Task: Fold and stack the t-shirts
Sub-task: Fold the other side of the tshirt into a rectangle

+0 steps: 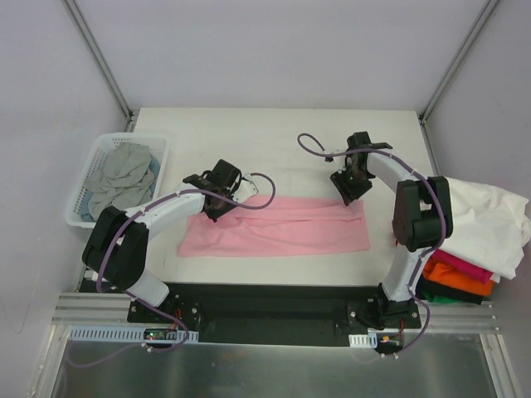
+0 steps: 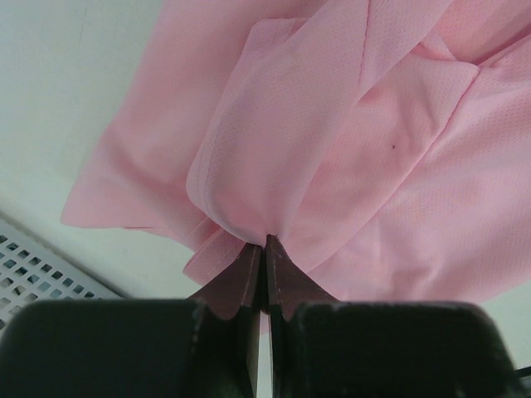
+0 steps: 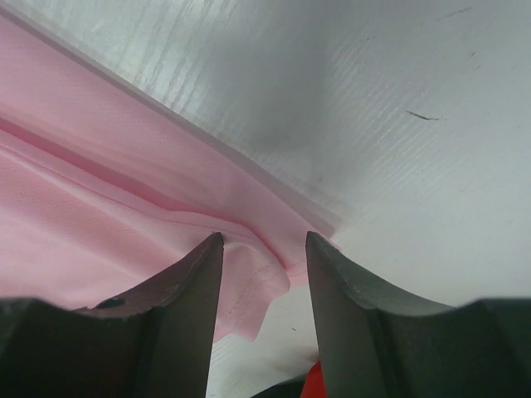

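Our left pincer (image 2: pixel 264 245) is clamped on a bunched fold of the pink shirt (image 2: pixel 332 124), the cloth gathering into its tips. We see the right pincer (image 3: pixel 264 240) with its tips apart, a hemmed corner of that shirt lying between them, not gripped. The pink shirt lies as a long folded strip across the middle of the bench (image 1: pixel 274 133), the left pincer at its left end and the right pincer at its far right corner. At the bench's left edge stands a white lattice basket (image 1: pixel 79 197) filled with crumpled grey shirts (image 1: pixel 123 176). Off the right edge sits a pile: a white shirt (image 1: pixel 489 215) draped over a magenta shirt (image 1: pixel 461 264) and an orange shirt (image 1: pixel 456 283).
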Tool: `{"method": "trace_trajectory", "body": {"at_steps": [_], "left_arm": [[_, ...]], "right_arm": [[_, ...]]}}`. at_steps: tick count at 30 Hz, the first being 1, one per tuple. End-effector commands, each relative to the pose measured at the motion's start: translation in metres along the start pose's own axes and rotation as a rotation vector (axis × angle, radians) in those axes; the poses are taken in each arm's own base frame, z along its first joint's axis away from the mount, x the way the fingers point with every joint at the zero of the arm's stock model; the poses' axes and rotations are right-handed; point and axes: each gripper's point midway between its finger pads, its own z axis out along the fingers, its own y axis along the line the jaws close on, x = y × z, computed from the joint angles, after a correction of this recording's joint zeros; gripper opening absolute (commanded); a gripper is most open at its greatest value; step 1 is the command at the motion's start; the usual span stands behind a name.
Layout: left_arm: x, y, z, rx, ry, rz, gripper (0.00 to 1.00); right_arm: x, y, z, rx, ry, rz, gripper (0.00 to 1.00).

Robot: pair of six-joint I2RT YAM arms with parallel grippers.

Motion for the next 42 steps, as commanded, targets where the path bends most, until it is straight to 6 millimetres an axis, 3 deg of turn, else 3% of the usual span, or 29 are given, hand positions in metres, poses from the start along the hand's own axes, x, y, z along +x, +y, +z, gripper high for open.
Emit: {"method": "trace_trajectory", "body": {"at_steps": [1,17,26,40,42], "left_arm": [[-0.011,-0.003,-0.005,0.015,-0.027,-0.008,0.0],[-0.004,-0.006,-0.005,0.018,-0.019,-0.016,0.0],[-0.002,-0.01,-0.004,0.03,-0.015,-0.024,0.0],[0.002,-0.014,-0.002,0.042,-0.007,-0.025,0.0],[0.002,-0.015,-0.001,0.047,-0.007,-0.026,0.0]], "right_arm": [[-0.011,-0.004,-0.008,0.01,-0.033,-0.024,0.48],[0.038,0.043,-0.017,-0.071,0.003,-0.046,0.48],[0.043,0.06,-0.031,-0.084,-0.017,-0.068,0.48],[0.066,0.085,-0.017,-0.155,0.056,-0.1,0.49],[0.066,0.085,-0.015,-0.155,0.06,-0.104,0.42]]}}
